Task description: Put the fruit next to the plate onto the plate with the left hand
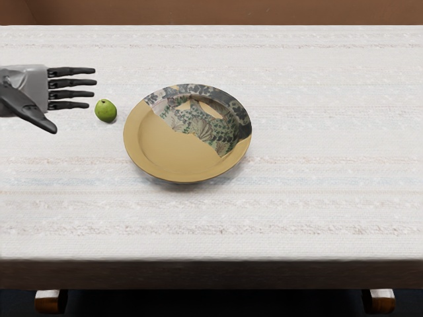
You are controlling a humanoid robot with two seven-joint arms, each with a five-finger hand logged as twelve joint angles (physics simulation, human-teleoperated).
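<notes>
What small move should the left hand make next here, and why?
Probably ease the left hand rightward to bring its fingers around the green fruit. The hand is open and holds nothing, its fingertips stop just short of the fruit, and the fruit lies on the table beside the plate, not on it.

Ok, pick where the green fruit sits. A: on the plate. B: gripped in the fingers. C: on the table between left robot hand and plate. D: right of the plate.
C: the green fruit lies on the table, clear of the plate, just off the open left robot hand.
</notes>
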